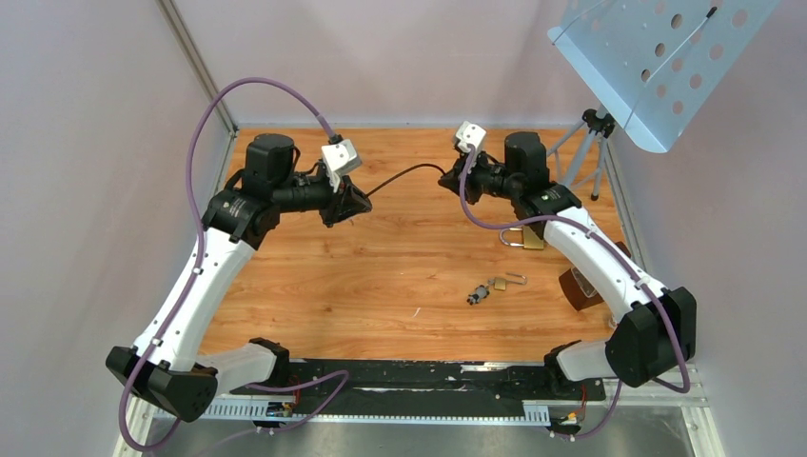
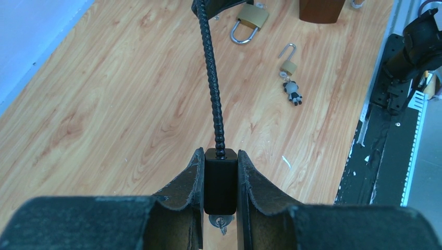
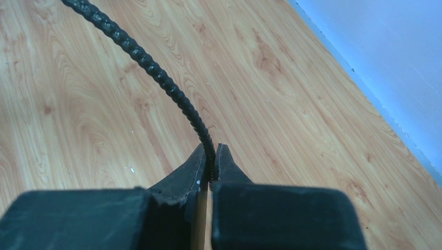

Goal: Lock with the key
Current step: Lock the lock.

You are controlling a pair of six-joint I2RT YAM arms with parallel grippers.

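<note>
Presently: left hand (image 2: 220,157) clamped on black lock body (image 2: 220,182), cable (image 2: 211,67) running forward from it; right hand (image 3: 211,156) pinched shut on cable's other end; brass padlock (image 2: 252,16) ahead of left hand.

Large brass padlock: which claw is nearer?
Right. The right claw, pinching the cable, sits just beyond and left of the large brass padlock; the left claw, on the lock body, is much farther left.

Black ribbed cable (image 2: 212,78) arcing at 12 o'clock, boxy lock body (image 2: 220,179) on its 9 o'clock end, silver key (image 2: 221,224) poking beneath.
</note>
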